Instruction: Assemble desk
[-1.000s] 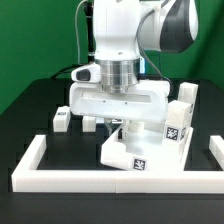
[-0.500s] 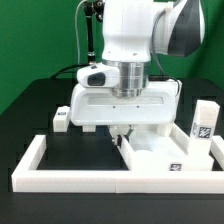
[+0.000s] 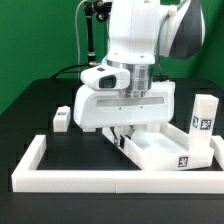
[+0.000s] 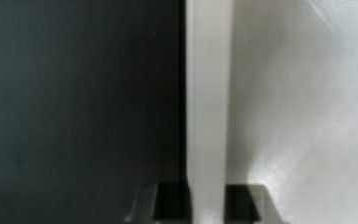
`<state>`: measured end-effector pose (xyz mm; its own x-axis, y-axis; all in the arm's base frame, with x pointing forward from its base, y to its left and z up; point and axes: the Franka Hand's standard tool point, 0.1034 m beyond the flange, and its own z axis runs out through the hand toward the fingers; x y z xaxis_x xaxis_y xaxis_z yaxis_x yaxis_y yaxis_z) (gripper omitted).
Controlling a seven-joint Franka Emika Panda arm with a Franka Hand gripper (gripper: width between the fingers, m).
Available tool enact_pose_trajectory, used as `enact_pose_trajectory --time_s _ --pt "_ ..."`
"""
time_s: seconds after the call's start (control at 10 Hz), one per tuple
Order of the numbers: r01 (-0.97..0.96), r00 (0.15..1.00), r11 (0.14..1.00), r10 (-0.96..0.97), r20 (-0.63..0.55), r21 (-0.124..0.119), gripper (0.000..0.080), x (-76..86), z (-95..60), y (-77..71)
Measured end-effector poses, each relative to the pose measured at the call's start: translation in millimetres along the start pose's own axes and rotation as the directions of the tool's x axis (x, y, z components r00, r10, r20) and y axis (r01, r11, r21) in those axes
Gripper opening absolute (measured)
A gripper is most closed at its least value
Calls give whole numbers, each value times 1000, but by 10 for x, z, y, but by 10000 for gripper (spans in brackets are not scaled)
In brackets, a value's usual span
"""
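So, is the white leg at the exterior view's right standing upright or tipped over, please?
Upright: the leg stands vertical at that end of the tabletop panel, tag facing the camera.

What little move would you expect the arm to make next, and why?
Probably keep the end effector closed and move the tabletop a little further: its fingers pinch an edge of the tabletop, which is still moving in the corner of the border rail, beside an upright leg.
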<state>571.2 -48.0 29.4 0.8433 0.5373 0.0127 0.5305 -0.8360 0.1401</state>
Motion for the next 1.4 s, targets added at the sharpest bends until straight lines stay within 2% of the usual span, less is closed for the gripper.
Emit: enact_pose_trajectory --time_s 0.1,0.2,0.3,0.4,0.5,0.9,1.0,1.1,1.3,1.4 --pt "133 991 991 -133 -3 -8 57 57 -5 62" --pt "239 971 971 -239 -1 -6 57 186 -37 123" --pt "319 948 948 -319 -11 -5 57 334 -56 139" --pt "391 920 920 -392 -19 -9 57 399 -63 106" --pt "474 880 880 -475 -15 -20 57 432 -66 80" --pt "669 744 743 -668 30 -27 57 344 -41 179" --pt "757 653 651 -757 32 -43 57 393 -29 189" --pt "831 556 554 -831 31 -49 57 506 7 163" --pt "834 549 546 -835 26 -79 57 901 39 64" --pt "835 549 547 -835 29 -65 58 898 46 42"
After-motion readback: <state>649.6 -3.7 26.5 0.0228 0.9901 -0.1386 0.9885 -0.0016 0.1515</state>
